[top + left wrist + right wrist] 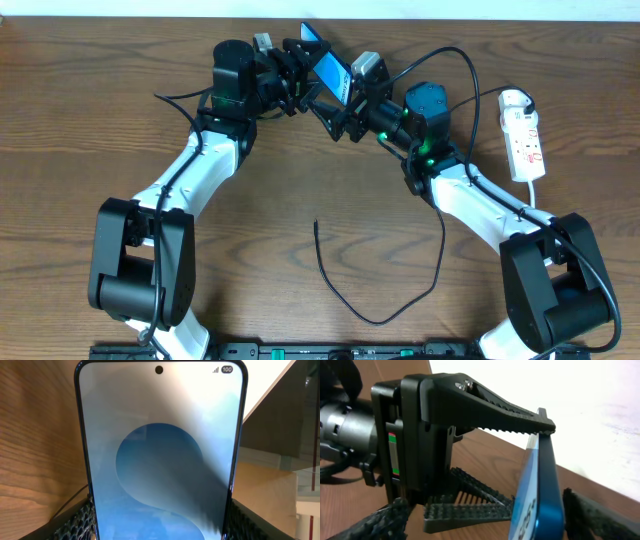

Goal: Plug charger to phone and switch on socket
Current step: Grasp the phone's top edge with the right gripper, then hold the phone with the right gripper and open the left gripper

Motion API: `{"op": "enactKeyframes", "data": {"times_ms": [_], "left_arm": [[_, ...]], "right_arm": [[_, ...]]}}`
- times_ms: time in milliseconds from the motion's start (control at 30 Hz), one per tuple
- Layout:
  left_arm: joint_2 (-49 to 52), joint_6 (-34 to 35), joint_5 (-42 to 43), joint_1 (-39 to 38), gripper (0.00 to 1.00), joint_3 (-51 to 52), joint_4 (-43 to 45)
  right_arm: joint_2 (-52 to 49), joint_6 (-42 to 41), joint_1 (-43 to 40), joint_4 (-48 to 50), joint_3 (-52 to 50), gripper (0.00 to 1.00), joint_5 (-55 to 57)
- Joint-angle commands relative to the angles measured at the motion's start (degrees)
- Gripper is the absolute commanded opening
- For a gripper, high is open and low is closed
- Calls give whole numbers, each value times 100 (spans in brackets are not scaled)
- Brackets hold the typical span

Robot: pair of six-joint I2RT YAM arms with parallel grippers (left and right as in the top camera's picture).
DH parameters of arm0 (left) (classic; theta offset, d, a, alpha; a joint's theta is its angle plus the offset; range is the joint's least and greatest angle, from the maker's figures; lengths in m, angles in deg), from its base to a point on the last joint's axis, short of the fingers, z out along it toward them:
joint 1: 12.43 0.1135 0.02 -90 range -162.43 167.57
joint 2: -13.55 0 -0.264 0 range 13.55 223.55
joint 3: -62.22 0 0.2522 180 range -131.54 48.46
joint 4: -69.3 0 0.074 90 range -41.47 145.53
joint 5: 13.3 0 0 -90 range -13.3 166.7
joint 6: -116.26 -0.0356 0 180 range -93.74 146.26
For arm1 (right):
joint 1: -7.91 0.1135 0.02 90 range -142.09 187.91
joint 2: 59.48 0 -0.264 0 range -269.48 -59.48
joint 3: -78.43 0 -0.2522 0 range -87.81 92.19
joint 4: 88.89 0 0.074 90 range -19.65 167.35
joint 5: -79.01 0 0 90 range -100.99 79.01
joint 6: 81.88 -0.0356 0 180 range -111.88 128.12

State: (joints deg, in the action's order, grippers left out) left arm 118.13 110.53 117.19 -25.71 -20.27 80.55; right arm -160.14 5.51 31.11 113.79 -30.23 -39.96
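Overhead, two robot arms meet at twelve o'clock over a brown wood-grain desk (80,120).

- **Left jaws:** they are clenched on the phone (325,60), gripping its long edges. The phone is held tilted in the air with its blue screen lit.
- **Charger:** the charger (318,250) lies near the desk's centre, a thin black cable that neither arm touches. Its plug tip (315,224) points toward twelve and its loop sags toward six.
- **Right jaws:** they are spread wide on either side of the phone's thin edge, gripping nothing.
- **Socket:** the socket (525,135) lies at about two o'clock, white with red markings. We cannot tell its switch position.

We judge these the main risks:

- The phone is pinched only by its edges, so it could twist or slip if the right arm nudges it.
- The plug tip lies flat on the desk, well apart from the phone, so it may prove hard to pick up cleanly.
- The cable's slack could drag or snag on the right arm.

Beyond the desk's far edge we see only a bright, pale surface (600,410).
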Motion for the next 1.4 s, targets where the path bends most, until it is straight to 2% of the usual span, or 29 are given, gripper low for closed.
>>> {"op": "enactKeyframes", "data": {"times_ms": [0, 100, 233, 433, 900, 1100, 1200, 1367], "left_arm": [[-114, 52, 155, 11, 7, -61, 74], [-114, 52, 153, 11, 7, -61, 74], [-114, 52, 153, 11, 7, -61, 76], [-114, 50, 153, -2, 7, -61, 76], [-114, 50, 153, -203, 8, -61, 74], [-114, 48, 188, -295, 7, -61, 76], [-114, 50, 262, -297, 6, -61, 76], [-114, 48, 262, -332, 7, -61, 76]], "right_arm": [[13, -9, 42, -7, 98, 91, 439], [13, -11, 42, -7, 98, 92, 636], [13, -11, 42, -4, 98, 77, 658], [13, -11, 42, -4, 98, 62, 658], [13, -11, 48, -2, 98, 60, 688], [13, -11, 42, 0, 98, 56, 769], [13, -11, 42, 0, 98, 50, 767], [13, -11, 42, 0, 98, 45, 767]]}}
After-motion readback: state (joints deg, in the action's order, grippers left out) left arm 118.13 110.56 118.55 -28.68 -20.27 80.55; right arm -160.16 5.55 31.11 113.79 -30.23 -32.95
